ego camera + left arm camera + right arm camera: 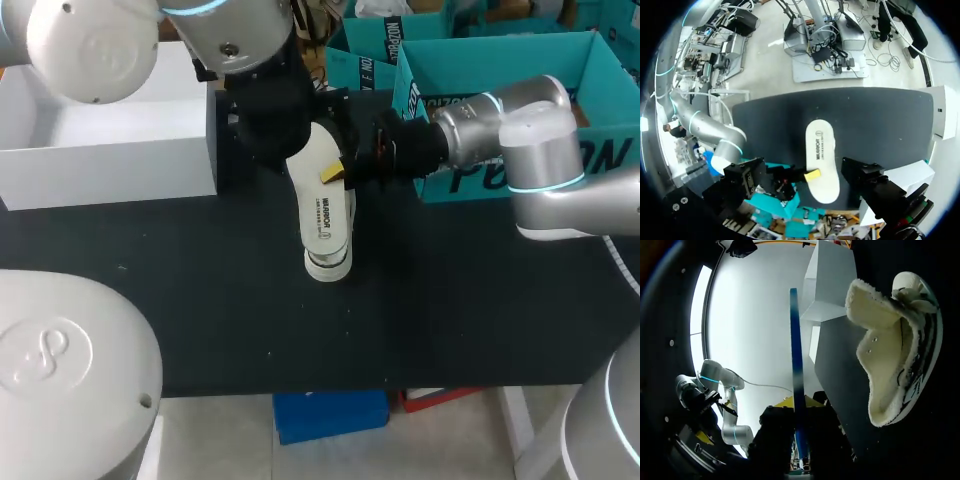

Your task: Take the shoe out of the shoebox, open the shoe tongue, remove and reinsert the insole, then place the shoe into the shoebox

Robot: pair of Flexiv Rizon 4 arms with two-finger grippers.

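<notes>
White shoe (pixel 325 215), long axis front-to-back, toe toward robot; left gripper (pixel 285 150): open, right gripper (pixel 345 165): nearly closed, on the insole

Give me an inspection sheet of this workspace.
Surface: black table, nothing spilled.
Job's things: insole out, held over the shoe lying on the table; white shoebox at the back left.
Clutter: nothing seen.
Grippers: right gripper jaws pinch the insole's edge; left gripper jaws open, well above the insole.
Cables: nothing seen on the table.
Surroundings: teal boxes by the table's back right.
</notes>
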